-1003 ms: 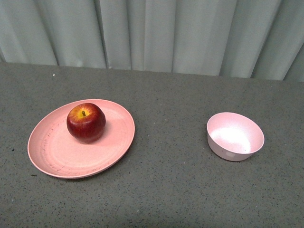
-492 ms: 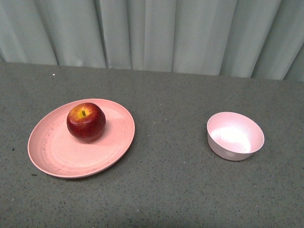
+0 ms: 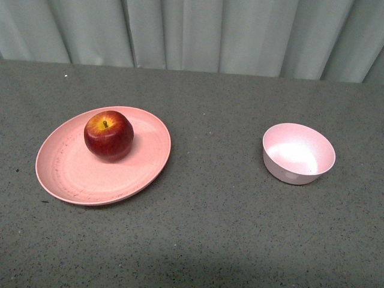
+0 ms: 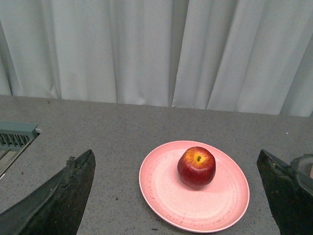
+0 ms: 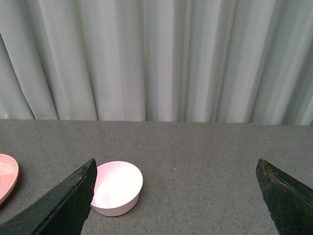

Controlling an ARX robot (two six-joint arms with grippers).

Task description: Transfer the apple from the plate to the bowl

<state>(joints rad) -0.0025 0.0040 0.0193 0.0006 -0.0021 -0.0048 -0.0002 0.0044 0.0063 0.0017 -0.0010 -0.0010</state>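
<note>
The dark-red apple (image 3: pixel 108 135) rests on the far half of the wide salmon-pink plate (image 3: pixel 72 174) at the table's left. The small pale pink bowl (image 3: pixel 298 153) stands empty at the right, well apart from the plate. Neither arm shows in the front view. In the left wrist view my left gripper (image 4: pixel 176 154) is open, short of the plate (image 4: pixel 166 196), with the apple (image 4: pixel 196 167) between its dark fingers (image 4: pixel 63 196). My right gripper (image 5: pixel 176 161) is open and holds nothing; the bowl (image 5: pixel 117 186) lies beside one finger (image 5: pixel 63 205).
A grey speckled tabletop (image 3: pixel 216 228) carries everything. A pale pleated curtain (image 3: pixel 198 30) hangs along its far edge. A grey slotted fixture (image 4: pixel 17 134) sits at the table's side in the left wrist view. The plate's rim (image 5: pixel 6 176) shows at the right wrist view's edge.
Plate, apple and bowl all sit higher in the front view than before, as the view itself has tilted. Their places relative to each other are the same.
</note>
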